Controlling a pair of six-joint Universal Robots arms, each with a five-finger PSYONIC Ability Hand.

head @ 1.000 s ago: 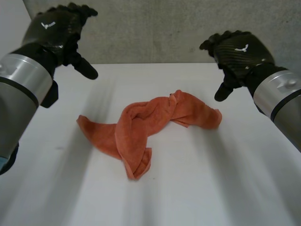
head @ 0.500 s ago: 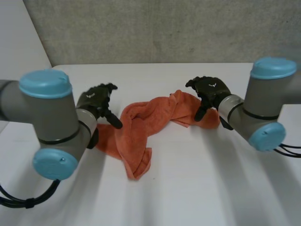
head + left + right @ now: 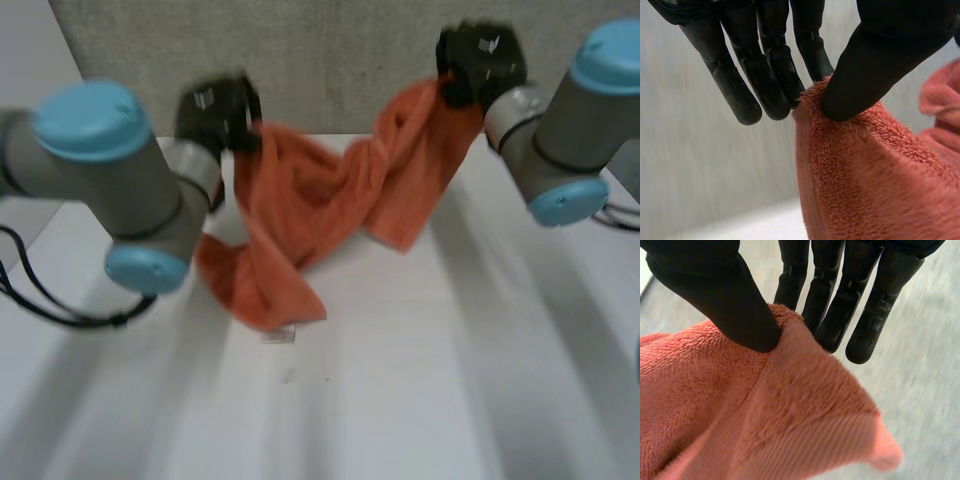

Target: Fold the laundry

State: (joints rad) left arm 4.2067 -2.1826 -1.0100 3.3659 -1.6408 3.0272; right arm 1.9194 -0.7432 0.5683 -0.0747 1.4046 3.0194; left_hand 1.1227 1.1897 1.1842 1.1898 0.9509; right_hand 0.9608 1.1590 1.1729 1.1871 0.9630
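The robot's left hand [image 3: 215, 112] pinches one end of an orange towel [image 3: 320, 200] between thumb and fingers, and the right hand [image 3: 480, 65] pinches the other end likewise. The towel sags, twisted, between them, its lowest fold reaching the white table [image 3: 450, 380].

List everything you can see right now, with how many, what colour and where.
table: one, white, beneath everything
wall: one, grey, behind the table
towel: one, orange, raised above the table at both ends, middle sagging
arms: two, grey with light-blue caps, either side of the towel
left hand: one, black, thumb and fingers pinching a towel edge
right hand: one, black, pinching the towel's other end
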